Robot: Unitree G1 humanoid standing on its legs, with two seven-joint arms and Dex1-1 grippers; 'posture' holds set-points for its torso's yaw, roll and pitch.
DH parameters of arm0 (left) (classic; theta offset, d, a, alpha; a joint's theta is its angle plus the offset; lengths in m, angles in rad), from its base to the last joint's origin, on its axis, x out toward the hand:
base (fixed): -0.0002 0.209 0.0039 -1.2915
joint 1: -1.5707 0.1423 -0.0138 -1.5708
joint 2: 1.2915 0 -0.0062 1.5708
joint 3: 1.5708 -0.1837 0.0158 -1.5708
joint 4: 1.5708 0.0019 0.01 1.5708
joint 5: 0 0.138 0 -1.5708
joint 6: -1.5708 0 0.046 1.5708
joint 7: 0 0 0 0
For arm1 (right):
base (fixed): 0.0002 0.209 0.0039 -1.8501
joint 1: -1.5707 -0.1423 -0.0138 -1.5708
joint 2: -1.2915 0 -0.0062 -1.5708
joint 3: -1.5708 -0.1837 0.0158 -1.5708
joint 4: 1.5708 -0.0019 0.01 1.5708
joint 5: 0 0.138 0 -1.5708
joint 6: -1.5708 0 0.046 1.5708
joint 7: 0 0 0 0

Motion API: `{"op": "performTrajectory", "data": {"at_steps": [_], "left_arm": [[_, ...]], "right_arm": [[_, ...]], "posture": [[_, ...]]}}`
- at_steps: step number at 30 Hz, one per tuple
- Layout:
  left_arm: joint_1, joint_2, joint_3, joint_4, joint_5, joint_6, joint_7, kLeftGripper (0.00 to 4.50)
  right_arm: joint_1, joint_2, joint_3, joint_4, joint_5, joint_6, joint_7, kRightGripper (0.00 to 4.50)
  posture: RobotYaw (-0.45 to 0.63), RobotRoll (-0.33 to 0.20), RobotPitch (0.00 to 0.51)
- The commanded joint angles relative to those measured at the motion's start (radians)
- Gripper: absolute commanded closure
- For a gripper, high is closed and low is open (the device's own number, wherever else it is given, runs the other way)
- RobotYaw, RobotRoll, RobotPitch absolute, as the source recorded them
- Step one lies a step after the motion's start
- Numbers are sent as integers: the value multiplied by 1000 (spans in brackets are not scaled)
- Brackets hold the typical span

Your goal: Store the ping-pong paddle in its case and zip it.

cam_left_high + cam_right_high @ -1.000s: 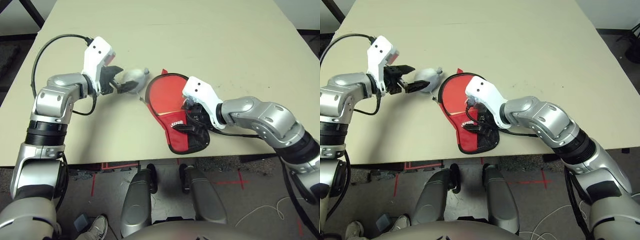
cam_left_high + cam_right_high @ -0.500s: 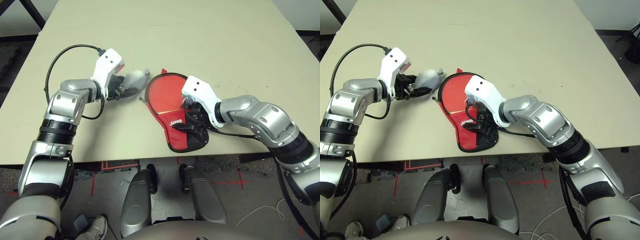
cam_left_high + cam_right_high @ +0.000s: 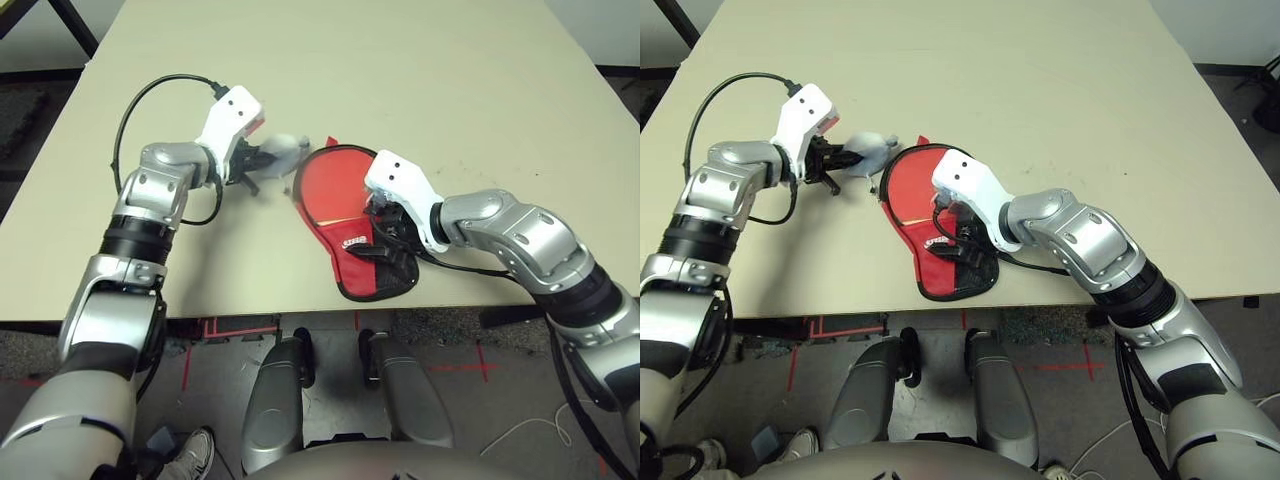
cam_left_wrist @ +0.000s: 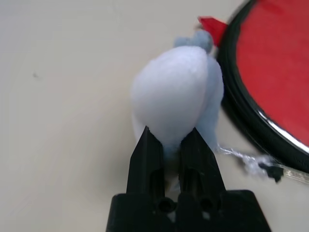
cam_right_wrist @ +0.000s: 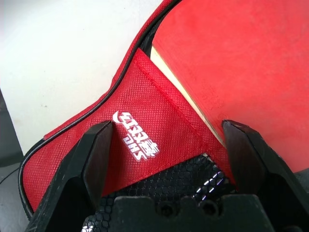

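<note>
White and pale blue plush toy lies on the tabletop point(image 3: 450, 90), and the left gripper point(image 4: 170, 147) is clamped on its near end, just at 9 o'clock of the case point(image 3: 345, 200). The ping-pong paddle point(image 5: 227, 63) sits partly inside the case. The right gripper point(image 5: 169, 145) hovers over the case's logo flap with its fingers wide apart.

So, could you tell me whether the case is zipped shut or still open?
Open. The case lies flat on the table with its flap folded back, so the paddle's red face and pale wood edge show in the gap.
</note>
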Motion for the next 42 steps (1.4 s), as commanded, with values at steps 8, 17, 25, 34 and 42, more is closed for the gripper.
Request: {"op": "performTrajectory", "data": {"at_steps": [8, 17, 25, 34, 42], "left_arm": [[-283, -198, 48, 445, 92, -310, 341, 4375], [-328, -376, 55, 498, 128, -402, 410, 4375], [-305, -527, 64, 490, 121, -419, 331, 4375], [-291, -502, 138, 457, 47, -334, 113, 3650], [-336, -379, 219, 403, -12, -293, 32, 667]], "right_arm": [[51, 44, 50, 41, -30, 15, 28, 0], [58, 73, 37, 53, -52, 17, 31, 0], [56, 78, 24, 57, -59, 25, 27, 0], [50, 86, 1, 82, -60, 13, 24, 0], [29, 95, -27, 129, -65, -12, 29, 0]], "posture": [[62, 0, 282], [26, 0, 288], [2, 0, 291], [26, 0, 279], [52, 0, 265]]}}
